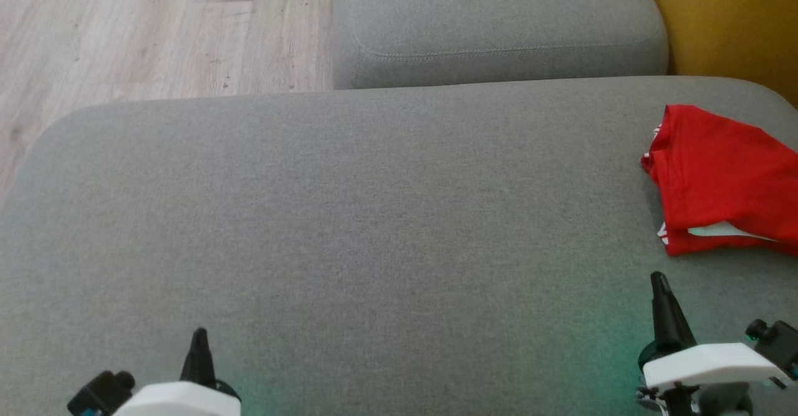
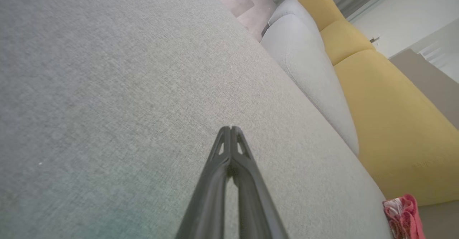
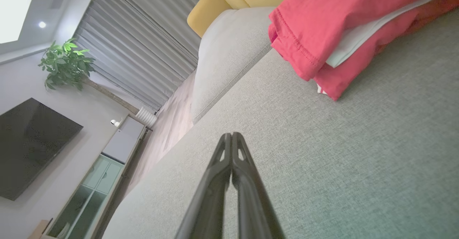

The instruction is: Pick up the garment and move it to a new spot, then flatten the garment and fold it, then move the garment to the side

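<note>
The garment (image 1: 723,182) is red with a white inner layer showing, folded into a compact stack at the far right of the grey sofa cushion (image 1: 349,216). It also appears at the upper right of the right wrist view (image 3: 322,27) and as a small red patch (image 2: 403,215) in the left wrist view. My right gripper (image 1: 658,279) is shut with nothing held, just short of the garment's near edge; its tips meet (image 3: 231,135). My left gripper (image 1: 200,332) is shut and empty at the lower left, its tips together (image 2: 230,128) over bare cushion.
A second grey cushion (image 1: 499,23) lies beyond the first, with wooden floor (image 1: 143,29) to its left. A yellow sofa part (image 1: 729,17) borders the far right. A plant (image 3: 64,61), curtains and a dark screen (image 3: 28,146) stand far off.
</note>
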